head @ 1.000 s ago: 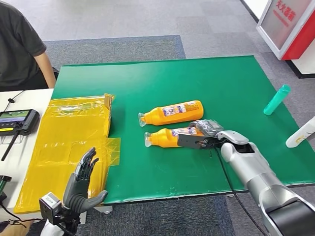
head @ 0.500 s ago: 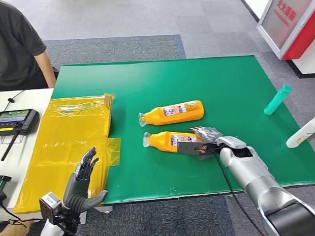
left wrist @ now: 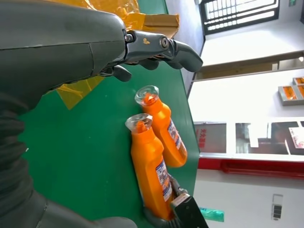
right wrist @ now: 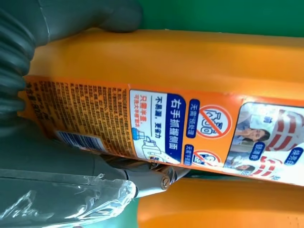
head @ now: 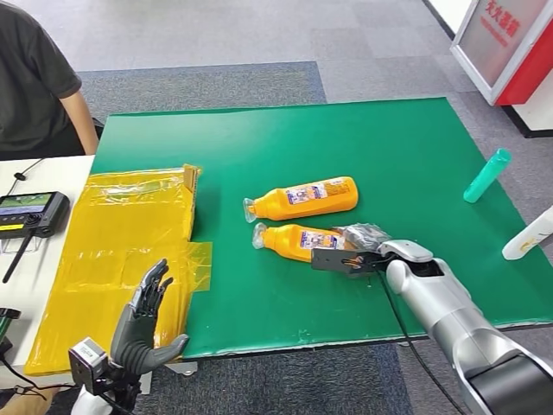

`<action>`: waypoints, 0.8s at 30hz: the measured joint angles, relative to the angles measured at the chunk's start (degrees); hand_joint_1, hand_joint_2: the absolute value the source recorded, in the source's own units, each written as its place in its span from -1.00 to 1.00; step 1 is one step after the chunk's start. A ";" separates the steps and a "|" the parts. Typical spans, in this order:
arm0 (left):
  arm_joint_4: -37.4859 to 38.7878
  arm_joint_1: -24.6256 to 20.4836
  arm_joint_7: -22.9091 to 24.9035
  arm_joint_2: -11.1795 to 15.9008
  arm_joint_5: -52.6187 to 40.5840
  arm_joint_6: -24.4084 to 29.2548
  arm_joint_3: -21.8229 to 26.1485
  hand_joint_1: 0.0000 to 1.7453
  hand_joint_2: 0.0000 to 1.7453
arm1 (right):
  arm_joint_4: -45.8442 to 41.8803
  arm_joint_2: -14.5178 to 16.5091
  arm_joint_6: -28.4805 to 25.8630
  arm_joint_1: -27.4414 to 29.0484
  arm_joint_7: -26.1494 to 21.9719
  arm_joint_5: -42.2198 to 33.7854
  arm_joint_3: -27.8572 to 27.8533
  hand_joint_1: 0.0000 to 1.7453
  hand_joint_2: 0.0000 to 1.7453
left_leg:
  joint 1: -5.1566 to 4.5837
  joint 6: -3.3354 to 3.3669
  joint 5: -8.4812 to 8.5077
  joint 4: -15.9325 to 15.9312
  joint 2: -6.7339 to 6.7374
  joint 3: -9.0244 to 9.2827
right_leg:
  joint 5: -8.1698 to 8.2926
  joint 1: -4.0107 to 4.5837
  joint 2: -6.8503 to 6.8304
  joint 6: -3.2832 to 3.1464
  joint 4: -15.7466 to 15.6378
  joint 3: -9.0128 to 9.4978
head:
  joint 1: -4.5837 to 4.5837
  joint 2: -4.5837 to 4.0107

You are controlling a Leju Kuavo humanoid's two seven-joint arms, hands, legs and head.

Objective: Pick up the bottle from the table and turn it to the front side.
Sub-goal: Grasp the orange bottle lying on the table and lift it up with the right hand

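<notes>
Two orange bottles with clear caps lie side by side on the green table mat [head: 404, 156]. My right hand [head: 352, 251] grips the base end of the nearer bottle [head: 294, 240], which also appears in the left wrist view [left wrist: 150, 175]. The right wrist view shows its label [right wrist: 161, 95] facing the camera, with grey fingers [right wrist: 53, 166] wrapped round it. I cannot tell whether it is off the mat. The farther bottle [head: 303, 198] lies free just behind it. Low at the table's front left corner, my left hand [head: 143, 320] is held up open and holds nothing.
A yellow plastic-wrapped package [head: 123, 251] covers the mat's left end. A teal bottle [head: 486, 175] and a white bottle [head: 528, 233] lie at the right edge. A person [head: 35, 86] sits at the far left beside a small screen device [head: 29, 212].
My right hand has closed on the nearer bottle and turned it a little. Its cap end has swung closer to the farther bottle and more label shows. The left hand has not moved.
</notes>
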 joint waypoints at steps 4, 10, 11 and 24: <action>-0.09 0.03 0.00 0.00 0.11 0.00 0.00 -1.00 1.00 | -0.49 -0.02 -1.13 0.54 0.00 -0.56 -0.03 1.00 1.00 | 0.00 0.00 0.00 0.00 0.00 0.00 | 0.00 0.00 0.00 0.00 -0.01 -0.01 | 0.00 0.00; -0.13 0.58 0.00 0.02 -0.61 -0.10 0.11 -1.00 1.00 | -5.40 -0.40 -6.07 5.35 -0.20 -3.48 -2.00 1.00 1.00 | 0.00 0.01 -0.03 0.00 0.00 -0.02 | -0.03 0.00 -0.01 -0.01 -0.03 -0.02 | -0.01 0.00; 0.00 0.84 0.00 0.01 -0.75 -0.33 0.24 -1.00 1.00 | -6.74 -0.41 -7.72 6.82 -0.58 -4.00 -2.75 1.00 1.00 | 0.00 0.02 -0.04 0.00 -0.01 -0.03 | -0.05 0.00 0.00 -0.02 -0.03 -0.02 | 0.00 0.00; 5.37 0.45 1.51 -4.38 5.46 -11.01 8.15 -1.00 1.00 | -30.92 2.86 -15.83 27.05 -10.73 -10.84 -14.82 1.00 1.00 | 0.00 0.06 -0.12 0.00 -0.02 -0.14 | -0.13 0.00 -0.01 -0.05 -0.04 -0.12 | -0.01 0.00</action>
